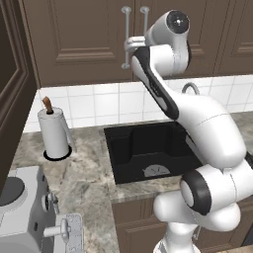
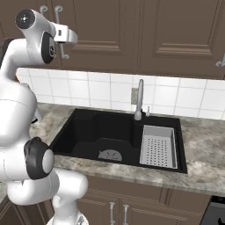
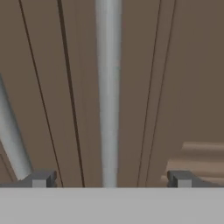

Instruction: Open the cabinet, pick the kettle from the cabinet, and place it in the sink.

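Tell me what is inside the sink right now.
The sink holds a grey perforated tray on its right side and shows a round drain. No kettle there. The arm covers its right part in the left view.

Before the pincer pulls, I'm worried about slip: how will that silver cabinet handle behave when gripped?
The handle looks like a smooth metal bar, so probably stiff but somewhat slippery. It is thin and sits centred between the open pincer tips, so a firm squeeze seems needed. The cabinet door should swing rather than flex.

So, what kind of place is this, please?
A rendered home kitchen, it seems: a black sink with a faucet in a marbled counter, a tiled wall, and a brown cabinet above.
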